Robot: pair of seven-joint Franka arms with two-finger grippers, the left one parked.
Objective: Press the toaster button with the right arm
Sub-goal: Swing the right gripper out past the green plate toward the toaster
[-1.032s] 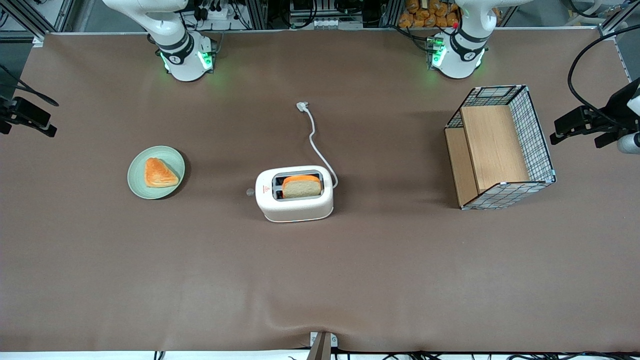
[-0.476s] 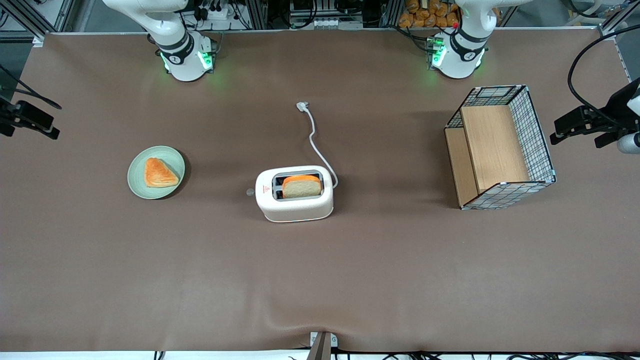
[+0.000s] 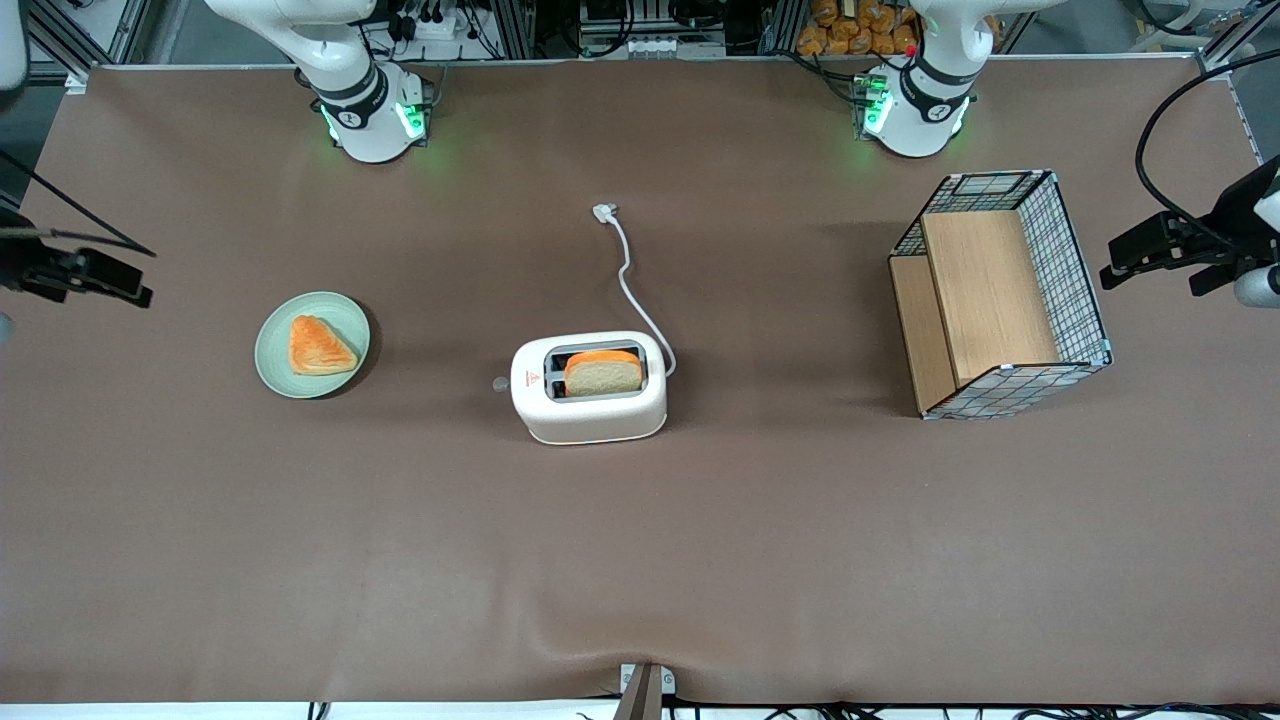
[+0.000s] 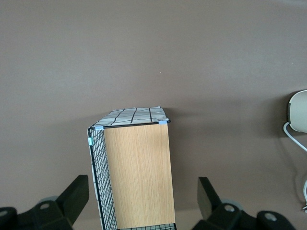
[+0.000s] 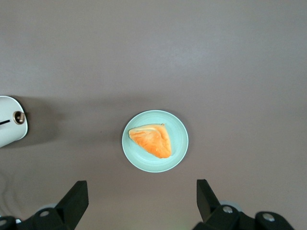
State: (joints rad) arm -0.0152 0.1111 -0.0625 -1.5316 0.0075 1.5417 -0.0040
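Observation:
The white toaster [image 3: 588,388] stands mid-table with a slice of bread [image 3: 603,372] in one slot. Its tiny grey button [image 3: 500,384] sticks out of the short end that faces the working arm's end of the table. My right gripper [image 3: 88,273] hangs above the table at the working arm's end, about level with the plate along the table, high above it, and well apart from the toaster. In the right wrist view the gripper [image 5: 141,203] is open and empty above the plate, and the toaster's end [image 5: 8,123] and button [image 5: 19,117] show at the frame's edge.
A green plate [image 3: 312,345] with a triangular pastry [image 3: 320,346] lies below the gripper. The white cord [image 3: 630,280] trails from the toaster toward the arm bases. A wire basket with wooden shelf [image 3: 1000,295] stands toward the parked arm's end.
The right gripper has come down a little, with hardly any level movement. The toaster, plate and basket have not moved.

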